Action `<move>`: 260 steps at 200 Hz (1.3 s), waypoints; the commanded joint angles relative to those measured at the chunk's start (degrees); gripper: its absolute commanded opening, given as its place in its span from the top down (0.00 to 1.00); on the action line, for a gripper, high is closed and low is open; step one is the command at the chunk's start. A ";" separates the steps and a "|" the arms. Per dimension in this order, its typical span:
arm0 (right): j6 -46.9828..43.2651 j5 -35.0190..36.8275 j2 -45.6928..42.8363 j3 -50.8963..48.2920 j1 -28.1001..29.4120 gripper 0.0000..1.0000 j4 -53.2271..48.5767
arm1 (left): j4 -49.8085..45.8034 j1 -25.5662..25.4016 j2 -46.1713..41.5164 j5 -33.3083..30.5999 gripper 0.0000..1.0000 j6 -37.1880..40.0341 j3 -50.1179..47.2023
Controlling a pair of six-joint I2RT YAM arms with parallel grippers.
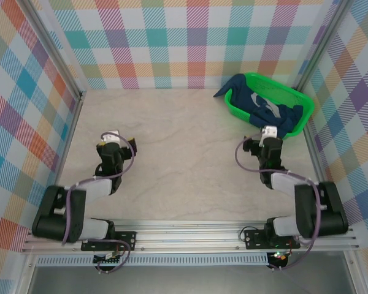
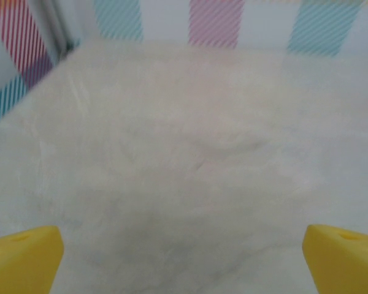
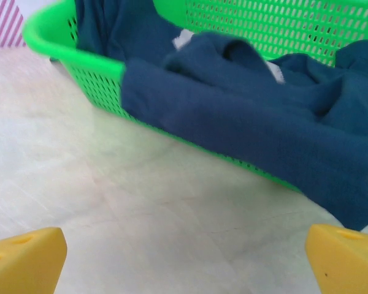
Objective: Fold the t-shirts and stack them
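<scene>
Navy cotton t-shirt (image 1: 282, 113) lies crumpled in the green mesh basket (image 1: 285, 90), one fold draped over its near rim. Our right hand (image 1: 269, 130) faces it, jaws wide, which we judge is to pull it out. Our left hand (image 1: 112, 137), also open, overlooks bare tabletop (image 1: 184, 153).

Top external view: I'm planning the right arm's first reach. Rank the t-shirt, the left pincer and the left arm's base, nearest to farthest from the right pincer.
1. t-shirt, just beyond the right pincer, hanging over the basket.
2. left pincer, across the table.
3. left arm's base, near-left edge.
</scene>
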 commanded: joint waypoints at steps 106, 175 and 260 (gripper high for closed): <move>22.20 -23.41 43.37 86.94 -14.36 0.17 -82.69 | -62.78 -8.95 11.59 23.08 0.14 -30.83 55.87; 23.50 -27.84 55.76 93.34 -15.35 0.21 -81.42 | -60.62 -16.03 10.16 28.57 0.17 -30.90 56.90; 29.77 -28.71 61.65 98.42 -16.26 0.34 -79.19 | -58.65 -17.84 3.01 27.51 0.16 -29.08 56.02</move>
